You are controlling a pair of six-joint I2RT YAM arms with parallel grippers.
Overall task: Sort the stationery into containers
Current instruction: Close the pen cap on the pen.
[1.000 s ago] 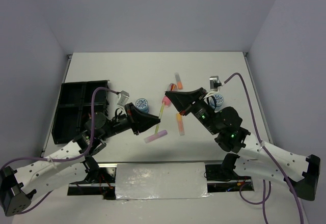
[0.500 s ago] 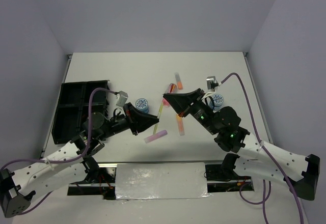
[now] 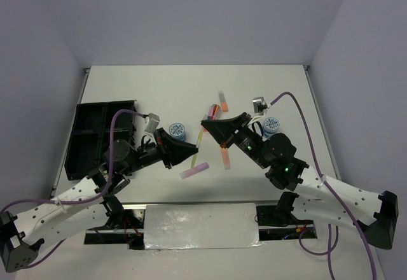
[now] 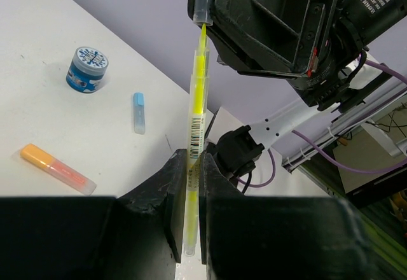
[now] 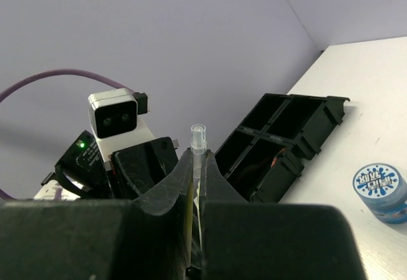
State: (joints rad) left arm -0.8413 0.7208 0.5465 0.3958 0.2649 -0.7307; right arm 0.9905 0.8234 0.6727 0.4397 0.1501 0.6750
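Yellow pen (image 4: 198, 102): held off the bench (image 3: 159, 89) between the two arms, near the middle of the workspace, with its barrel in the left pincer and its cap, off the tip, in the right.
Left pincer (image 4: 194, 165): pressed onto the pen's lower, barcoded end; the barrel runs straight up out of the jaws.
Right pincer (image 5: 197, 165): pinching the pen's clear cap, which pokes out past its fingertips.
Organiser tray (image 3: 79, 108): black, on the bench's left side, well apart from the pen.
Blue-white roll (image 3: 178, 130): on the bench just behind the left pincer.
Second roll (image 3: 272, 125): on the bench beside the right arm.
Lilac stick (image 3: 194, 170): lying on the bench below the left pincer.
Orange stick (image 3: 224, 154): on the bench under the right arm.
Light-blue stick (image 4: 138, 112): loose on the bench near the second roll.
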